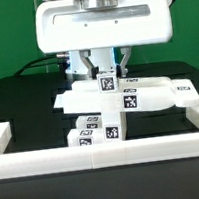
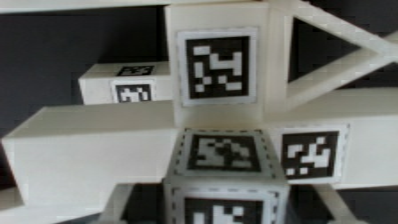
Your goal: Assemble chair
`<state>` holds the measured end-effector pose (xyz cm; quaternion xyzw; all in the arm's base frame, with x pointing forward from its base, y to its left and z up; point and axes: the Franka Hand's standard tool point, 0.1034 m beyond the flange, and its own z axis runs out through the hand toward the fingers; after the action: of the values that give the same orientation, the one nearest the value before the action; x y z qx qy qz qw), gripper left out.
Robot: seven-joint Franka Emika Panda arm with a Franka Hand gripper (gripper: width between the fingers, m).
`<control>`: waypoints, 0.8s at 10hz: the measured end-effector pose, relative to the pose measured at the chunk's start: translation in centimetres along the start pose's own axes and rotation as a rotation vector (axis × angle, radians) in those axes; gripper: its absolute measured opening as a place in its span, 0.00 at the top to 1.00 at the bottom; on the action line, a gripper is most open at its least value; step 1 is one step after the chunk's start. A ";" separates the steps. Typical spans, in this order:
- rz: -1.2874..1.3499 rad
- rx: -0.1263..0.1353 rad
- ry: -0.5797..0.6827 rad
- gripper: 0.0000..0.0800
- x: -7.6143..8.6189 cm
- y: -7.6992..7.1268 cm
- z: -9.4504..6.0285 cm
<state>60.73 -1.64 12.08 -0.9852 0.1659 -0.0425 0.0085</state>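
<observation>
Gripping from above, the gripper sits just above the centre of the exterior frame, its 2 fingers pinching a small tagged block at the chair assembly between them. The chair occupies the middle of that frame: a white horizontal slab runs from the centre toward the right, carrying 2 black-and-white tags, and a lower block with tagged faces sits below it toward the lower left. All of it rests on the black table, behind the long white border rail that crosses the lower part of the frame.

In the wrist view an upright bar fills the upper centre with 1 large tag, the horizontal slab crosses the middle, and 2 tagged faces sit at centre right. A further tagged block shows at middle left. The fingers themselves are not clearly distinguishable there.
</observation>
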 end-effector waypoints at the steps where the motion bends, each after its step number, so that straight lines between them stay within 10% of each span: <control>1: 0.081 0.000 0.000 0.64 0.0 0.0 0.0; 8: 0.701 0.010 -0.002 0.64 -0.1 -0.7 0.0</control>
<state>60.81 -0.96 12.08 -0.8682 0.4940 -0.0370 0.0276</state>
